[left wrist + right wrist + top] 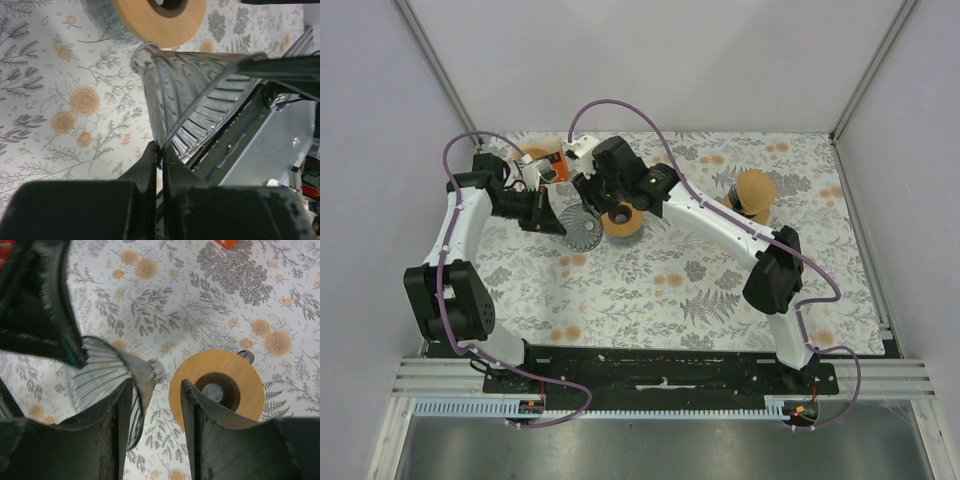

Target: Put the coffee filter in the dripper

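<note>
Fingers of the left gripper (160, 157) are pressed together on the wide rim of the clear ribbed dripper (200, 95). It is held roughly upright but tilted, its long axis running from that rim to a narrow tip aimed at the wooden ring (245, 372) just beside it. The right gripper (156, 385) hangs over that tip with fingers apart and nothing between them. The coffee filter (755, 190), a tan cone, sits toward the far right corner of the table (650, 290), well apart from both grippers. It lies to the right gripper's right, so that arm looks nearer, while the dripper's mouth seems to face up.
</note>
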